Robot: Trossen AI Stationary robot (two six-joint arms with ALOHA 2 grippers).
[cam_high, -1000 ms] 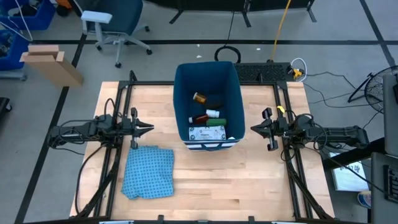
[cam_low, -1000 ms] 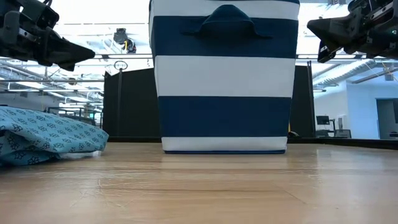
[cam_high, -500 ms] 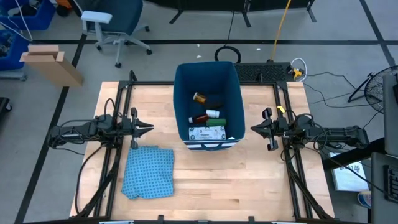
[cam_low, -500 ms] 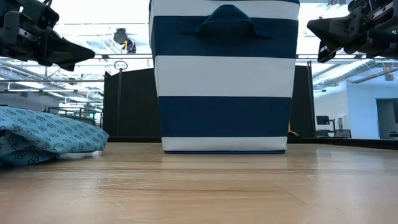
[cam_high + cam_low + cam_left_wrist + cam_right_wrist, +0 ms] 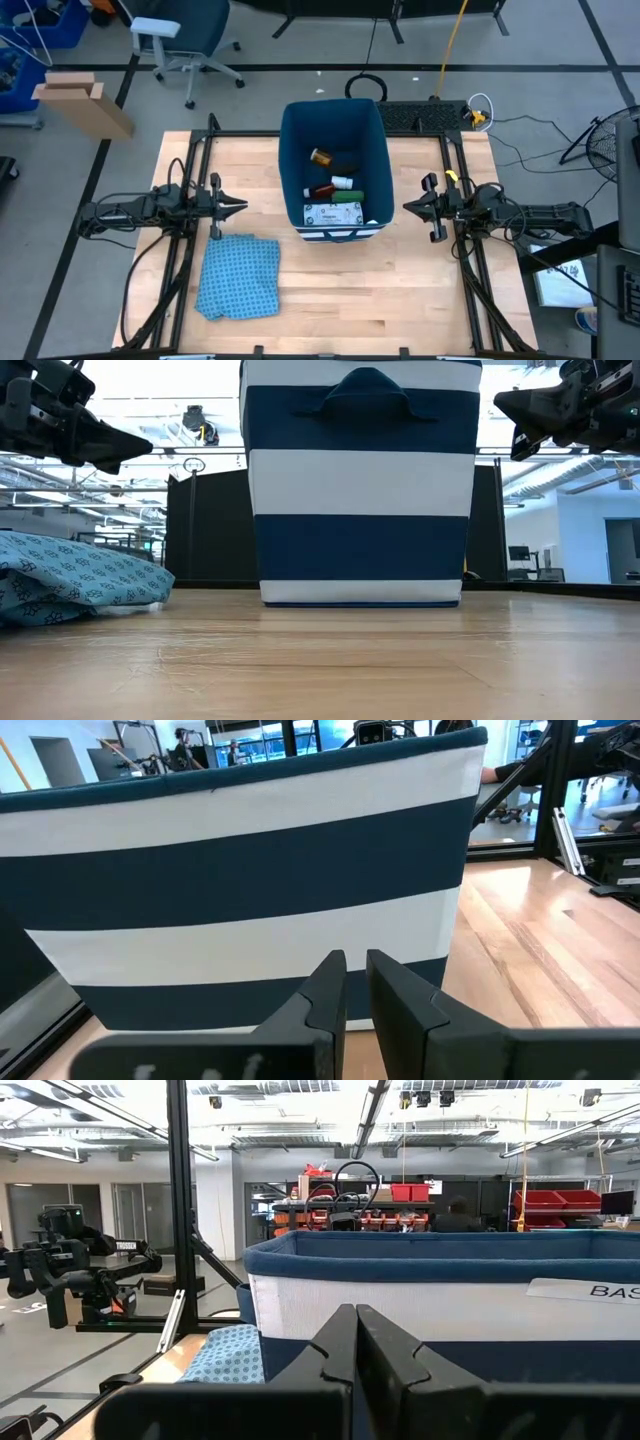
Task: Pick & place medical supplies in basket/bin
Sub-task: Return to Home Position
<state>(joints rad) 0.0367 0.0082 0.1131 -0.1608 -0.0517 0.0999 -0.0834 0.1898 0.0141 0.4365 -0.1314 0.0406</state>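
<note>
Your pale wooden table [image 5: 420,290] carries the deep, dark blue, white-striped bin [image 5: 290,150] at the middle of its far edge.
The small medical supplies [image 5: 333,214] lie inside it. Your left gripper [image 5: 243,208] and right gripper [image 5: 406,207] hover on either side of the bin, the left slightly open and the right shut, holding nothing.

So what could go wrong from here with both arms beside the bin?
The left tool and right tool point at the long sides of the blue bin; an inward swing might nudge it. The blue patterned cloth lies near the left tool and could snag if that arm dips.
</note>
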